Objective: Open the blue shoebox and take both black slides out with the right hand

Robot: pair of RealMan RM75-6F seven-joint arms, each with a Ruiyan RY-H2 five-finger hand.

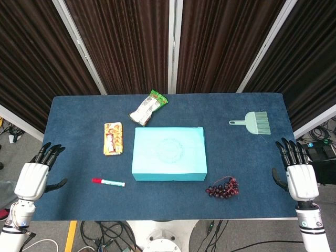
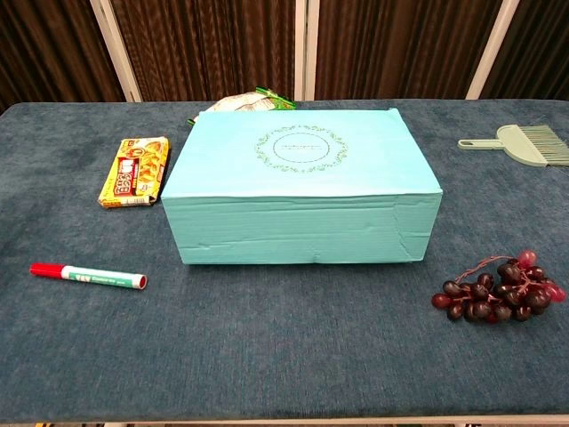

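Your blue shoebox [image 1: 169, 154] is sitting in the middle of the dark blue table [image 1: 68, 115] with its lid on, so you are not seeing any black slides yet. The lid is showing a round leafy ring printed on top. Your left hand [image 1: 35, 176] is hanging just off the left edge of the table, fingers spread apart and pointing forward, holding nothing. Your right hand [image 1: 298, 172] is hanging just off the right edge the same way, fingers apart and straight, holding nothing too. Both hands are well apart from the box, and only the head view is showing them. A bunch of dark grapes [image 1: 223, 188] is lying near the box's front right corner, not touching it. A marker with a red cap [image 1: 108, 182] is lying to the front left of the box. A yellow snack pack [image 1: 113, 138] is lying flat to the left of the box, a bit apart from it. A white and green snack bag [image 1: 148, 107] is lying just behind the box, near its back left corner. A small green brush [image 1: 253, 122] is resting far back on the right side, well apart from the box.
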